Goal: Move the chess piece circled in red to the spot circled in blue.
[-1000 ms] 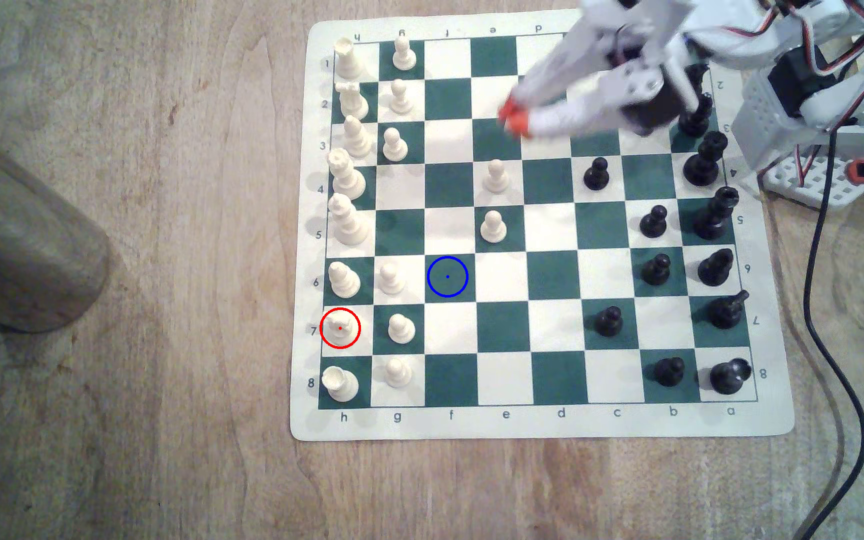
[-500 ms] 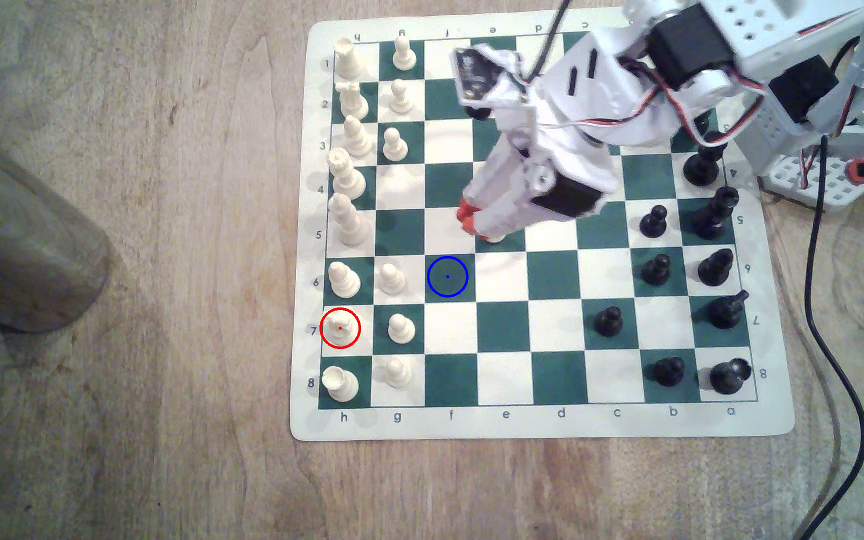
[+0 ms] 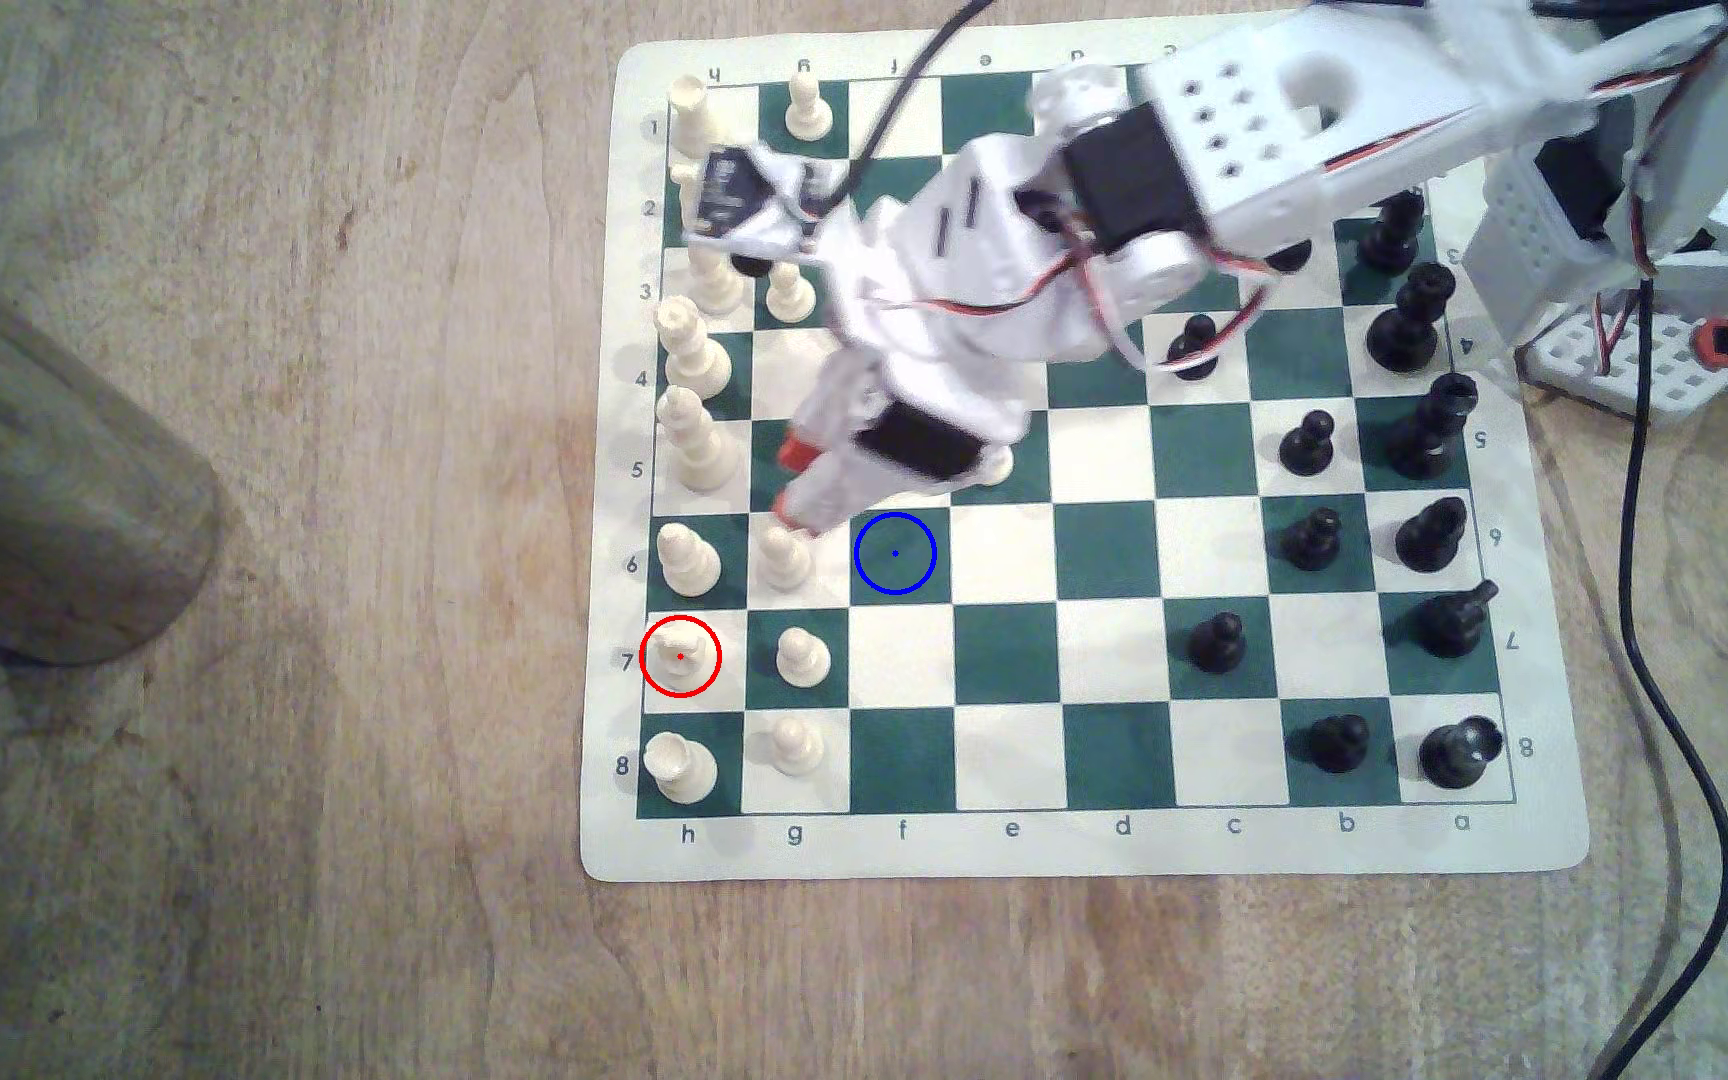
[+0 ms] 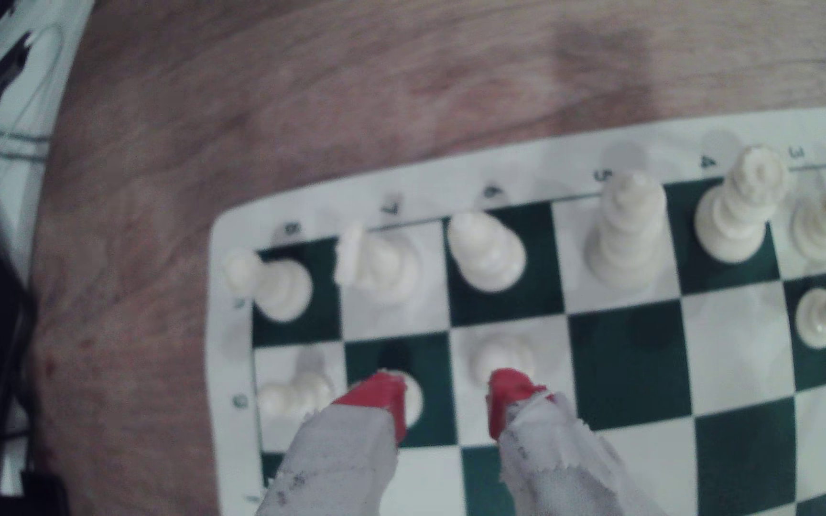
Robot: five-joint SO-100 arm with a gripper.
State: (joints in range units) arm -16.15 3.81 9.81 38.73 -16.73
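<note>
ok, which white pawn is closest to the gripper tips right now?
The g6 pawn, directly under the open gripper, beside the h6 bishop. The g7 pawn sits one row farther.

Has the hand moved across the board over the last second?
Yes. The hand has moved toward the exterior view's lower left, nearing the blue-ringed square.

Cream knight (image 3: 680,656) (red-ringed), green-and-cream board (image 3: 1083,846), red fingertips (image 4: 378,397).
</note>
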